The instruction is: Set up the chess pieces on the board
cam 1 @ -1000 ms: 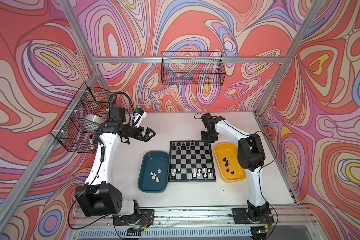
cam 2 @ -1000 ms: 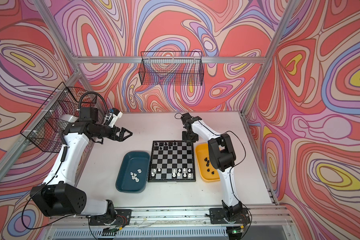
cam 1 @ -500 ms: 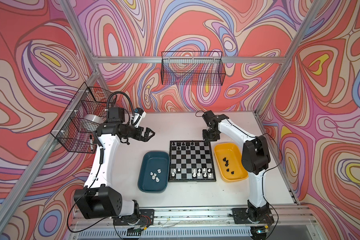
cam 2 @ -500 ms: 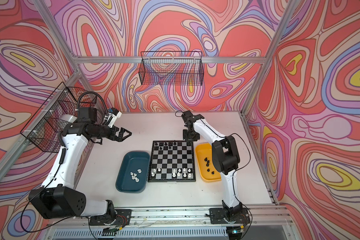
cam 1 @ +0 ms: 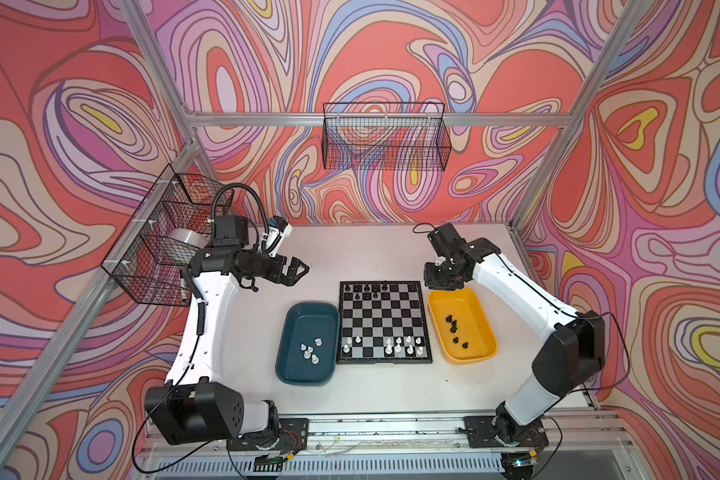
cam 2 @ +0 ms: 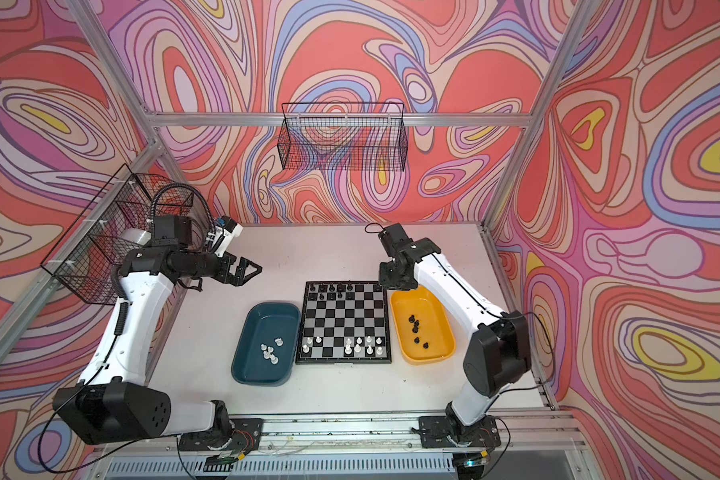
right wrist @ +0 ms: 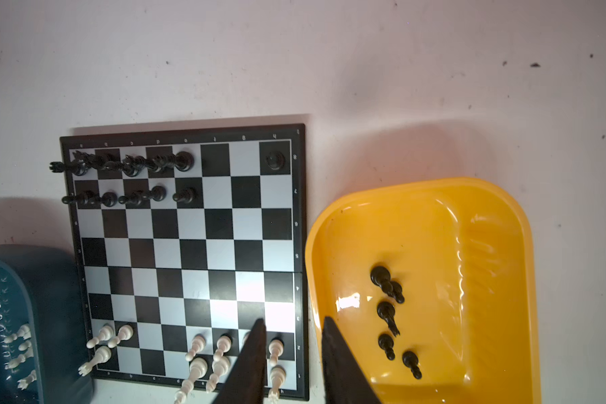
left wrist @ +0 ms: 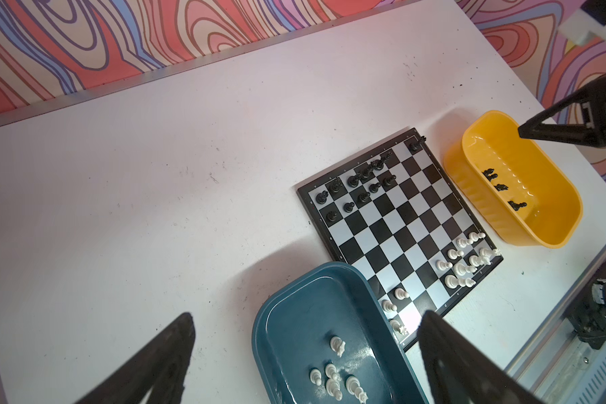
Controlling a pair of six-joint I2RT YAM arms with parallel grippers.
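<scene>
- The board (cam 1: 382, 322) lies between the teal tray (cam 1: 308, 324) and the yellow tray (cam 1: 481, 332); black pieces (cam 1: 376, 286) on far rows, white pieces (cam 1: 398, 343) on near rows.
- The right gripper (right wrist: 293, 320) has moved from the board's far corner to the yellow tray's far end; slightly parted, empty.
- The left gripper (cam 1: 300, 275) is unmoved, spread wide, empty.

Bright even overhead light, soft shadow just beyond the board (right wrist: 186, 259), white glare on its squares near the white chess pieces (right wrist: 221, 344), sheen in the yellow tray (right wrist: 424, 196) beside it, edge pieces leaning with lens distortion, right gripper (right wrist: 293, 320) blurred.
</scene>
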